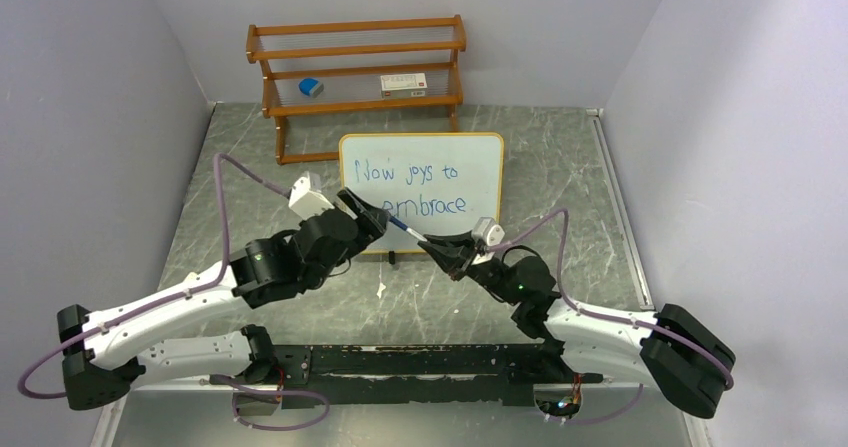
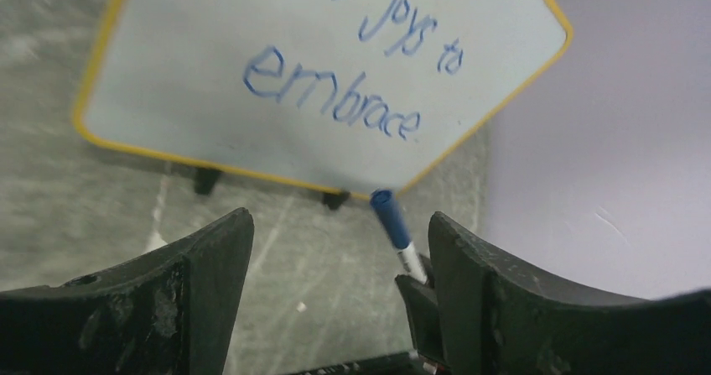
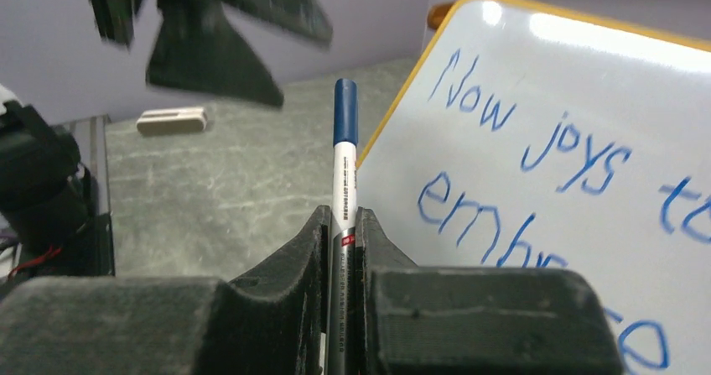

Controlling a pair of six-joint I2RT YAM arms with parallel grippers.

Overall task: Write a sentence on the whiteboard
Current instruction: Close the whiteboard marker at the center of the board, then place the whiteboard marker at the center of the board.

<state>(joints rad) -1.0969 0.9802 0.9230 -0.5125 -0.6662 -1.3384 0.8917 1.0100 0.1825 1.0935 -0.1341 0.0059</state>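
Whiteboard point(image 1: 482, 182) bears the sentence point(image 1: 430, 207); right pincer point(image 3: 345, 224) pinches the marker point(image 3: 345, 165), left pincer point(image 2: 335, 232) spread wide.

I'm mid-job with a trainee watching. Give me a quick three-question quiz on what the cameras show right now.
1. Multiple choice: the right gripper is shut on
A. an eraser
B. the marker
C. nothing

2. True or false: the left gripper is open and holds nothing.

3. Fill in: on the whiteboard, the bottom row of blue writing reads ____.

Key: 1 B; 2 true; 3 embrace.
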